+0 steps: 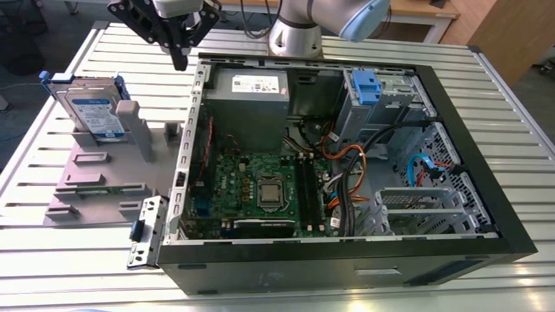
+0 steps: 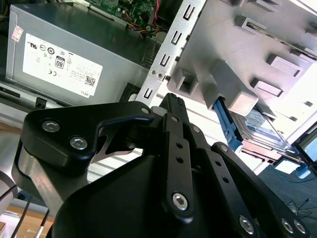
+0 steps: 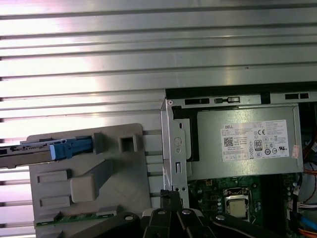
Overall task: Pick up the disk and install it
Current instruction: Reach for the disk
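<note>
The gripper [image 1: 180, 60] hangs empty, fingers pressed together, above the computer case [image 1: 347, 266] wall, well apart from the disk [image 1: 91, 109], which stands on edge in the grey holder [image 1: 113, 172]. Coming down closed, it could strike that wall or topple the disk

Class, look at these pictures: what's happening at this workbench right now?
A robot arm's gripper, shut and empty, hangs over the table beside a corner of the open computer case. The disk stands untouched in a grey holder on the exterior view's left, outside the case.
</note>
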